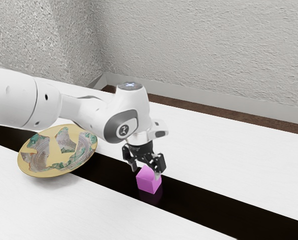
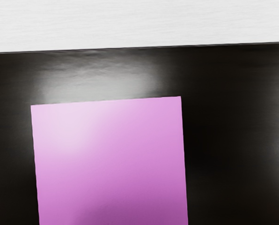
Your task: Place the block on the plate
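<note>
- At the exterior view's left we see our white arm (image 1: 14, 100) coming in above the white table (image 1: 89, 220), with its wrist bending down towards the middle.
- Next we find the plate (image 1: 44, 172), round and yellow, painted with grey and green patches. It lies partly over the long black strip (image 1: 209, 205) and partly over the white surface, with nothing of the block on it.
- Further right we hold our black gripper (image 1: 146, 172) low over the block (image 1: 148, 184), pointing down. Our 2 jaws stand spread, pinching nothing, with the block just under them and a jaw reaching in front of its upper part.
- The block is a pink-purple cube, sitting upright on the black strip, well apart from the plate. We see its dim reflection in the glossy black just below it.
- From the wrist we look down on the block's smooth top, close to us, paler towards 1 corner. The black strip shows around it with a soft pale sheen beside it, and the white table lies beyond the strip's straight edge.
- Behind, towards the exterior view's right, we see a rough grey wall (image 1: 204, 45) and a band of dark brown floor (image 1: 214, 110).
</note>
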Available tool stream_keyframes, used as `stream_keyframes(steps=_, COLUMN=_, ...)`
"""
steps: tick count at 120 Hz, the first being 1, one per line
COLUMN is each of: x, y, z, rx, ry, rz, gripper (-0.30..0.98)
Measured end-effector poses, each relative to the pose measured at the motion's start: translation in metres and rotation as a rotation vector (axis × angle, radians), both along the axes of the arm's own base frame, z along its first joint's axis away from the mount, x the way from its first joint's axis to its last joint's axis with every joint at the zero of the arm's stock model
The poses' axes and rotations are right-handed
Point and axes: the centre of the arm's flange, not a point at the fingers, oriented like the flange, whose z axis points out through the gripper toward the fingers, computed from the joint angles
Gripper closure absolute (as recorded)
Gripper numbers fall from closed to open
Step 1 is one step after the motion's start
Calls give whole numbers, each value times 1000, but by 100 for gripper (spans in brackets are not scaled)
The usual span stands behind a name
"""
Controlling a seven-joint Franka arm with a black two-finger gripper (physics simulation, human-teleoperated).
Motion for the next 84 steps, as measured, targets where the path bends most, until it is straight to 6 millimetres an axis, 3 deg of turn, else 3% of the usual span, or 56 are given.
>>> stream_keyframes(steps=44, x=5, y=1, z=-33, rx=33, ry=16, rz=16, gripper=0)
stream_keyframes(steps=64, x=10, y=0, z=-39, rx=35, ry=13, rz=19, gripper=0)
stream_keyframes(steps=84, x=15, y=2, z=-43, rx=37, ry=8, rz=25, gripper=10)
